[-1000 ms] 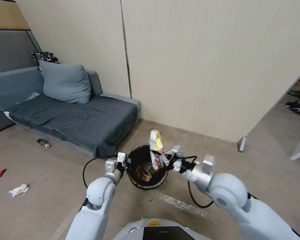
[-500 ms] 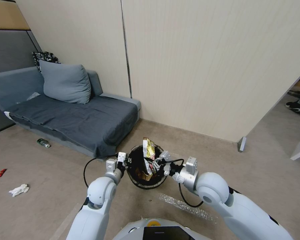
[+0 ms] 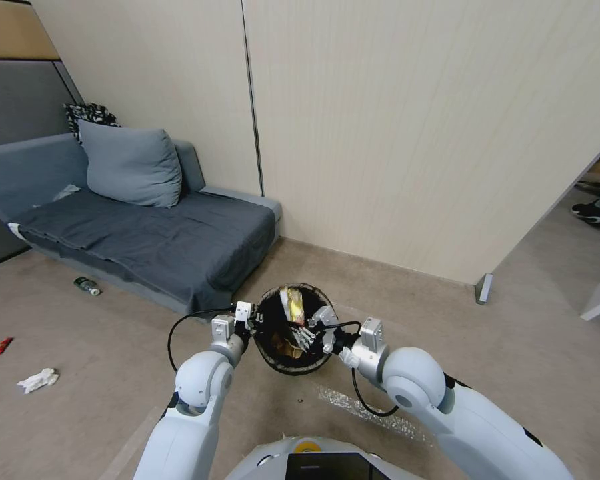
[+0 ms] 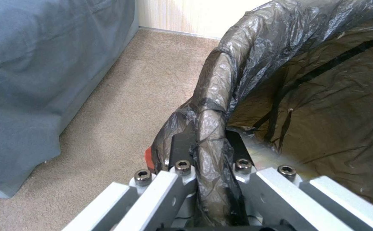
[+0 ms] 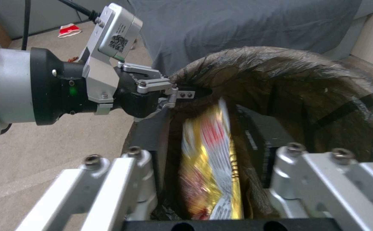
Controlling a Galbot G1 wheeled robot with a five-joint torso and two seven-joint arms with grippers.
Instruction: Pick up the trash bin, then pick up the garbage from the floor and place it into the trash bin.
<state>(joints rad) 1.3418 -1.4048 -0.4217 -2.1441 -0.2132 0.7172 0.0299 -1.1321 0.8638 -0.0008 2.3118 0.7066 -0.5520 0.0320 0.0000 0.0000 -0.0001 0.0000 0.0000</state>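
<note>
Far left on the carpet, well apart from both arms: a red wrapper [image 3: 2, 345], a crumpled white tissue [image 3: 38, 379], and a small bottle [image 3: 87, 286] by the foot of the grey sofa [image 3: 147, 233]. None of it binned yet.

Next, the left gripper [image 3: 247, 320], pinched on the bag-covered rim of the trash bin [image 3: 273, 357], one finger outside and one inside the liner, seen plainly in the left wrist view [image 4: 205, 144]. Bin held up between the two arms.

Over the bin's mouth, the right gripper [image 5: 203, 141], jaws spread. Between them, the yellow wrapper [image 5: 210, 166], upright, reaching down past the rim into the dark bag, apparently clear of the pad on one side and close to or brushing the other.

Possible trouble, as a judgement: wrapper snagging on a pad or on the liner's edge and tipping out over the rim; or rim slipping from the left pinch under a knock from the right arm, spilling the contents.

Right of the bin, on the floor, a clear plastic strip [image 3: 367, 412].
</note>
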